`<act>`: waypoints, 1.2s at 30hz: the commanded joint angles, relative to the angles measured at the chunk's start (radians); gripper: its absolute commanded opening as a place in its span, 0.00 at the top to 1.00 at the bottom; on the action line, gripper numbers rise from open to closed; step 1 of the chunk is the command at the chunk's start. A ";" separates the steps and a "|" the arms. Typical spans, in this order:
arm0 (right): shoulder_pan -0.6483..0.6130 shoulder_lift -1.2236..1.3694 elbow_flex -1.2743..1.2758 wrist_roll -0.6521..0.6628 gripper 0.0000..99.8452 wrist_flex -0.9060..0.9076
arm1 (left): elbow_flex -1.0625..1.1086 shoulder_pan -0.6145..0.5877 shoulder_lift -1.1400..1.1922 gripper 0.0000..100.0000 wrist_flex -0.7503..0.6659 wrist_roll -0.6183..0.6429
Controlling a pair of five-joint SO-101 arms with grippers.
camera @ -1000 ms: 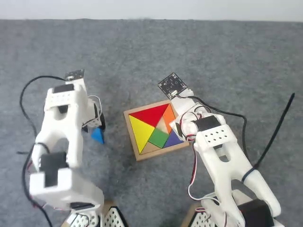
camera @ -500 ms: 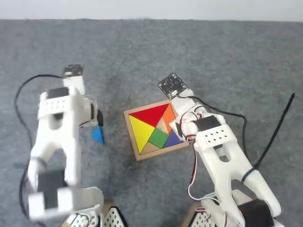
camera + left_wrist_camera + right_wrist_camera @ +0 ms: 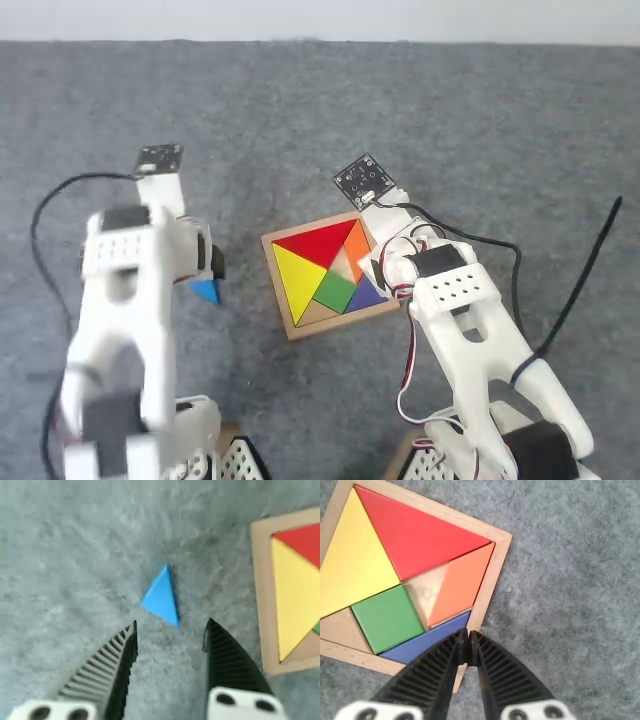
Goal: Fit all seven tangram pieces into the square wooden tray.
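Observation:
The square wooden tray point(image 3: 283, 322) point(image 3: 500, 541) point(image 3: 259, 575) lies mid-table holding red point(image 3: 318, 244), yellow point(image 3: 291, 276), orange point(image 3: 357, 243), green point(image 3: 335, 293) and purple-blue point(image 3: 366, 295) pieces, with two bare triangular gaps. A loose blue triangle point(image 3: 207, 291) point(image 3: 161, 596) lies flat on the grey mat left of the tray. My left gripper point(image 3: 170, 626) hangs open just short of that triangle, a finger to either side of its near corner. My right gripper point(image 3: 467, 636) is shut with nothing in it, its tips over the tray's edge beside the purple-blue piece point(image 3: 422, 642).
Grey carpet-like mat point(image 3: 480, 130) covers the table. Both arm bases stand at the near edge. Black cables point(image 3: 585, 270) point(image 3: 55, 195) trail beside the right arm and loop by the left arm.
The left arm has swung and shifted slightly over the blue triangle, which stays in place. The right arm and the tray have not moved.

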 commanded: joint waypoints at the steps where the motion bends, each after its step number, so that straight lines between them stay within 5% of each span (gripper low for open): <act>1: 0.012 -0.053 -0.009 0.005 0.98 -0.018 | -0.173 0.005 0.270 0.79 0.052 0.005; 6: 0.012 -0.053 -0.009 0.005 0.98 -0.018 | -0.255 0.005 0.423 0.79 0.058 0.005; 36: 0.013 -0.053 -0.012 0.005 0.98 -0.018 | -0.174 0.034 0.434 0.79 -0.052 -0.032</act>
